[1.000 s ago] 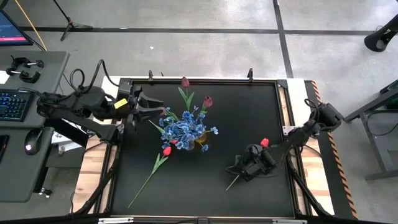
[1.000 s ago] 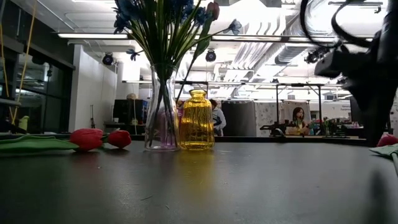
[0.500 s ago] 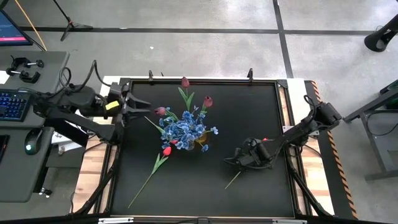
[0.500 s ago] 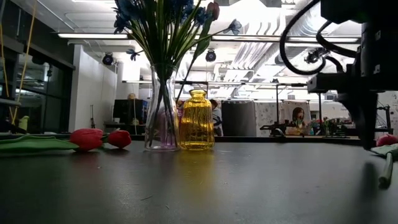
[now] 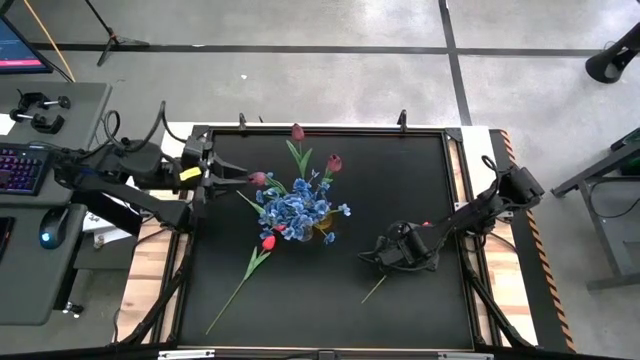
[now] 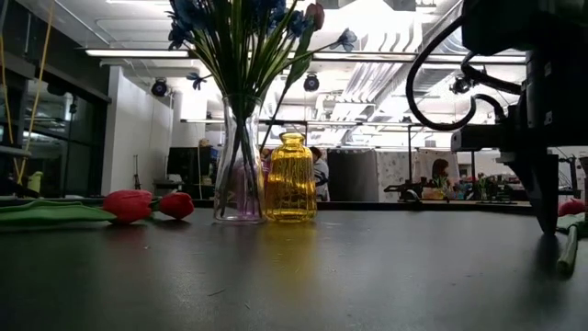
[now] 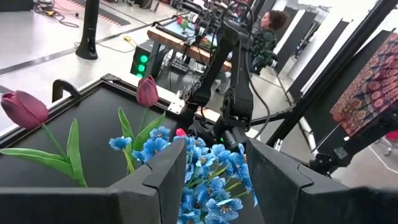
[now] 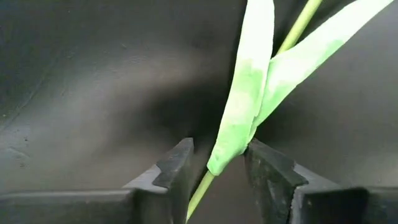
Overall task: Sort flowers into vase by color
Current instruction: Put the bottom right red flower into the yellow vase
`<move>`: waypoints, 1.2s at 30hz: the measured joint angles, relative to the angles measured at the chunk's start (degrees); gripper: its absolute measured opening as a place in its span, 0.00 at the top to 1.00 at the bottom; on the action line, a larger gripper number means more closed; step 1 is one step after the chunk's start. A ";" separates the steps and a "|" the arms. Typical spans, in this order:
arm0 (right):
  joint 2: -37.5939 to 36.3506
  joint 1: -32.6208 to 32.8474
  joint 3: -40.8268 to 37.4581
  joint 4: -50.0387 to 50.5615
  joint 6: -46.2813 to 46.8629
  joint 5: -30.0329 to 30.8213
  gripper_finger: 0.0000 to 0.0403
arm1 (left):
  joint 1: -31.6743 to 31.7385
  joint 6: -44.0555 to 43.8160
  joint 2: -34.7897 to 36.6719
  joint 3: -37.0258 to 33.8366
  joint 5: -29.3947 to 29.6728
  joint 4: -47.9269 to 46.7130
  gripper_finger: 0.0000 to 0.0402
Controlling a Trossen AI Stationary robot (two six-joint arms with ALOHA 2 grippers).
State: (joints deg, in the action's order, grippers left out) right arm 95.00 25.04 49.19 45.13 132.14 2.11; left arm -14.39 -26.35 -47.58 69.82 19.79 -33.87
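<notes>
Green stem [image 8: 231,118] of a red tulip sits right between my right gripper [image 8: 217,167] fingers, which straddle it with gaps either side, not clamped. It's lying flat on the black table [image 5: 400,180] on the right side, long axis diagonal, red head [image 5: 427,224] toward my right arm's base and stem tip toward the front edge. My left gripper [image 7: 214,171] hangs open near the table's left edge, facing the blue blossoms [image 5: 296,208]
</notes>
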 joint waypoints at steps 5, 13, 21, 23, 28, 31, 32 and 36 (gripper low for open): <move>0.11 0.05 0.30 1.72 -2.17 0.95 0.78 | 0.01 -1.03 -1.02 0.00 -0.13 0.16 0.61; -2.99 2.79 4.47 10.75 -12.00 11.89 0.98 | -0.79 -6.02 -1.79 0.00 -2.85 3.68 0.61; -12.99 3.02 10.81 13.94 -26.17 44.37 0.99 | -2.29 4.83 -4.48 0.00 -2.81 17.34 0.61; -16.00 2.68 11.04 13.81 -29.92 52.26 0.99 | -2.27 7.27 -5.57 0.00 -2.86 20.23 0.61; -23.43 1.31 9.91 10.18 -36.66 70.68 1.00 | -2.27 8.31 -9.00 0.00 -2.98 25.96 0.61; -26.30 -0.01 8.77 5.99 -42.27 75.23 1.00 | -2.26 6.64 -10.60 0.00 -4.81 29.80 0.61; -26.98 -0.47 8.25 3.25 -45.15 75.44 1.00 | -2.25 6.15 -11.06 0.00 -6.20 31.81 0.61; -27.93 -1.78 4.99 -18.88 -69.13 67.07 1.00 | -2.27 5.99 -12.74 0.00 -12.78 40.03 0.61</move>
State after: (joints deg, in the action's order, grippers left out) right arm 67.07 23.26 54.18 26.25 63.01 69.17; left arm -16.67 -20.36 -60.32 69.82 7.00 6.17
